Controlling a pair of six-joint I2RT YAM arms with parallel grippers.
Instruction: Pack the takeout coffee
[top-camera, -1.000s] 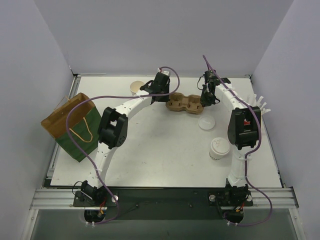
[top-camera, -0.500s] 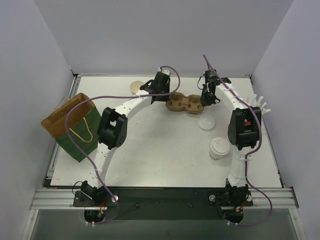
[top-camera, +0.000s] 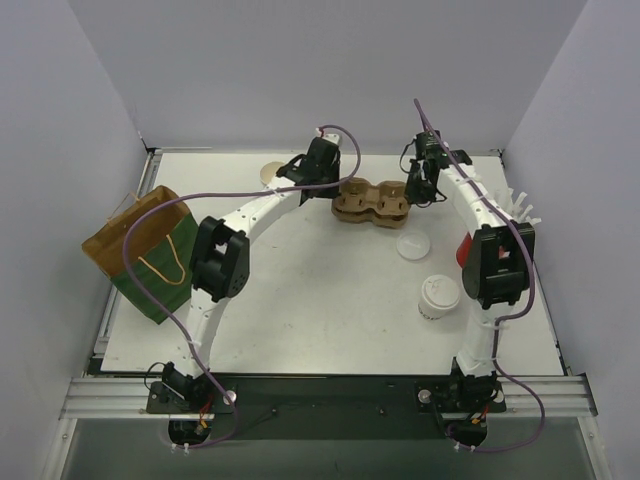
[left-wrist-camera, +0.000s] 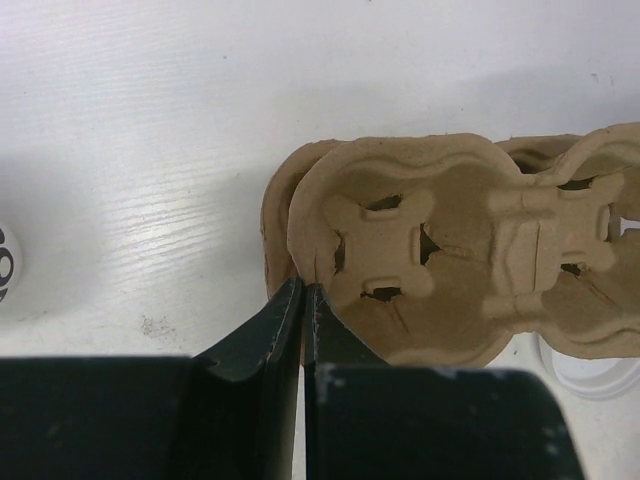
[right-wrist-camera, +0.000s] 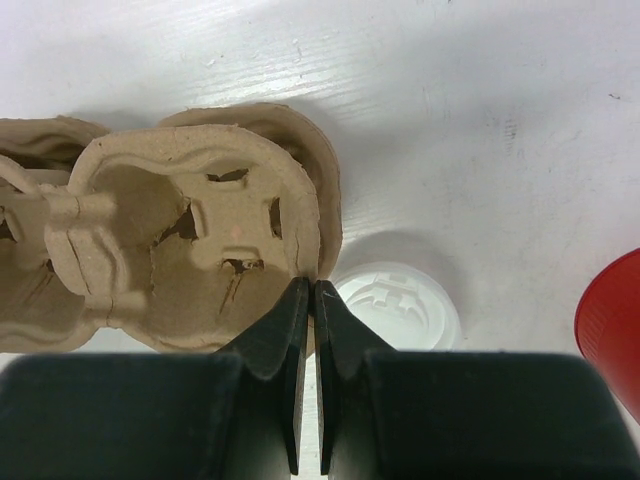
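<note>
- The takeout coffee (top-camera: 438, 296) stands upright, lid on, on the near right part of the bench (top-camera: 320, 310), beside the right arm.
- A loose lid (top-camera: 412, 245) lies flat just behind it.
- The paper bag (top-camera: 140, 255) stands at the left edge.
- Farther back, the left tool (left-wrist-camera: 303, 290) pinches one end of the cardboard carrier (top-camera: 370, 203).
- The right tool (right-wrist-camera: 308, 285) pinches the other end.

You look down on a white surface (top-camera: 320, 290) boxed by plain lavender walls (top-camera: 330, 70), evenly lit, metal rail (top-camera: 330, 395) nearest.
</note>
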